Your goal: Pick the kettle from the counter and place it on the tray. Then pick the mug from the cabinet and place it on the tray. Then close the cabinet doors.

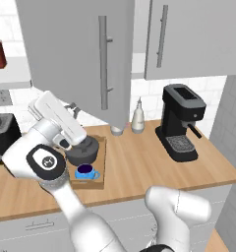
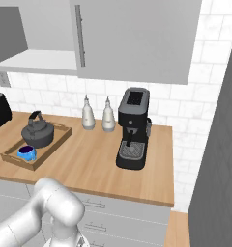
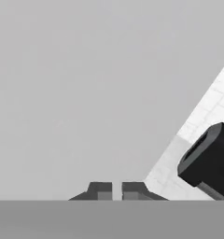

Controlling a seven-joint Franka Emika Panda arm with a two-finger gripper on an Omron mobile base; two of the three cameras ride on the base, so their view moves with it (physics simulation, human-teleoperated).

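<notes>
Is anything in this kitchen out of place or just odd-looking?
One thing: a cabinet door stands swung open over the counter, while the door beside it is shut. The kettle sits upright in the tray with the blue mug beside it. No spill or damage shows.

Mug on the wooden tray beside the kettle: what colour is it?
Bright blue with a dark inside; the small round blue mug shows best in the left base view.
</notes>
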